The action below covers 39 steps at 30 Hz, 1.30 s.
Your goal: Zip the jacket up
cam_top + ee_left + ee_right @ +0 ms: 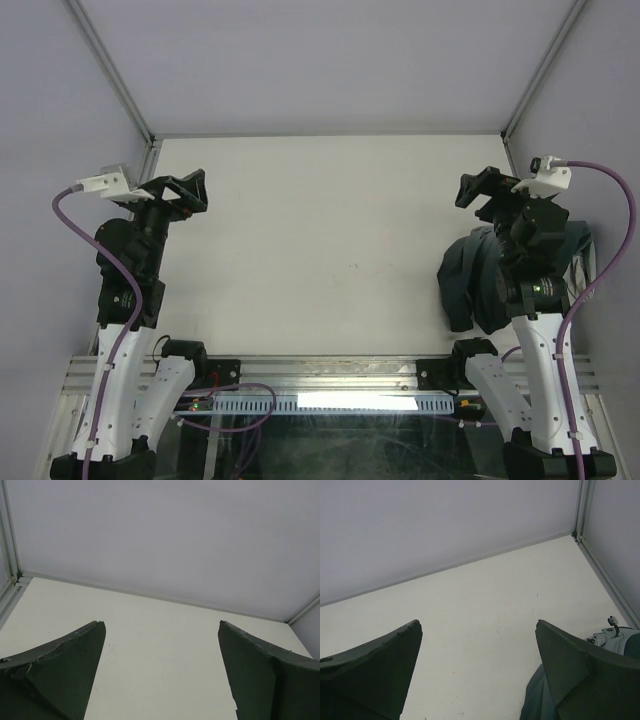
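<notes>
— What is the overhead camera showing?

— The jacket [470, 285] is lying bunched up at the right side of the pale, smooth table [320, 230]. It is lying beneath the right arm [540, 330], which is hiding part of it. The soft, dark teal folds are curving roughly from the near edge toward the far one (the nearest thing to a long axis that the heap is offering). I cannot tell which way the hood or the zipper is pointing.

— And the grippers?

— The left gripper [188, 190] is hanging over the table's left side, well apart from the jacket, with its jaws spread and gripping nothing. The right gripper [480, 190] is hovering just past the far end of the heap, likewise spread and empty.

— What is the left wrist camera seeing?

— The left gripper [162, 630] is standing wide open. Its two dark, matt, wedge-shaped fingers [70, 675] are showing roughened edges, with only bare table between them. A smooth lilac wall [165, 540] is rising behind.

— And the right wrist?

— The right gripper [477, 627] is gaping just as wide, with nothing in it. Beside the finger [575, 675] at the right of that view, the jacket [535, 705] is showing as teal cloth. Above that, a light grey patch is carrying a small metal piece [614, 623] (too small to name).
</notes>
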Each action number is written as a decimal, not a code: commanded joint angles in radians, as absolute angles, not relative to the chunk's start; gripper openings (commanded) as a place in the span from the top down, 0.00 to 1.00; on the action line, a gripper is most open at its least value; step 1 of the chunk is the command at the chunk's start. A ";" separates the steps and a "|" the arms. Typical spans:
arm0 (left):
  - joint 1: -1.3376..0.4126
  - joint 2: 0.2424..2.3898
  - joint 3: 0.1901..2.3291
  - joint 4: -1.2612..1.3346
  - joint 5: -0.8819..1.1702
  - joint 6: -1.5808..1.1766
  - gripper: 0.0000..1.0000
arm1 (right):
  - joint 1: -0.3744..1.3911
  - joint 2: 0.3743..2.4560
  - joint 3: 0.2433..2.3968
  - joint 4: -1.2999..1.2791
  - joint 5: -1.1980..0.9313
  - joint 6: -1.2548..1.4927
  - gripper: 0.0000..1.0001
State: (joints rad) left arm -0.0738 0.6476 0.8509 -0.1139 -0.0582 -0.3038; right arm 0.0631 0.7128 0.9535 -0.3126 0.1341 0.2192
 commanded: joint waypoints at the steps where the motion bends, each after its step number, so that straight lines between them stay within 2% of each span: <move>1: -0.086 0.647 0.854 -0.041 -0.027 -0.269 0.01 | 0.070 0.708 0.999 -0.294 0.155 0.227 0.01; 10: -0.087 0.632 0.832 -0.041 -0.021 -0.257 0.01 | 0.069 0.725 1.025 -0.463 0.291 0.243 0.01; 15: -0.087 0.622 0.822 -0.053 -0.020 -0.252 0.01 | 0.068 0.775 1.051 -0.643 0.479 0.355 0.01; 20: -0.086 0.616 0.802 -0.062 -0.001 -0.253 0.01 | 0.060 0.967 1.145 -0.932 0.740 0.559 0.01; 23: -0.087 0.616 0.792 -0.071 0.005 -0.257 0.01 | -0.005 1.099 1.165 -1.095 0.809 0.689 0.01; 26: -0.087 0.604 0.774 -0.072 0.012 -0.258 0.01 | -0.090 1.175 1.094 -1.051 0.812 0.707 0.01; 29: -0.086 0.594 0.752 -0.073 0.017 -0.257 0.01 | -0.177 1.210 0.991 -0.874 0.692 0.683 0.01; 33: -0.090 0.580 0.736 -0.074 0.015 -0.253 0.01 | -0.207 1.321 0.917 -0.693 0.582 0.612 0.02; 34: -0.092 0.579 0.734 -0.074 0.012 -0.256 0.01 | -0.207 1.356 0.915 -0.673 0.556 0.594 0.06; 36: -0.099 0.578 0.734 -0.074 0.007 -0.263 0.01 | -0.206 1.406 0.922 -0.644 0.490 0.561 0.24; 39: -0.103 0.578 0.735 -0.072 0.000 -0.265 0.01 | -0.152 1.408 0.949 -0.597 0.417 0.510 0.62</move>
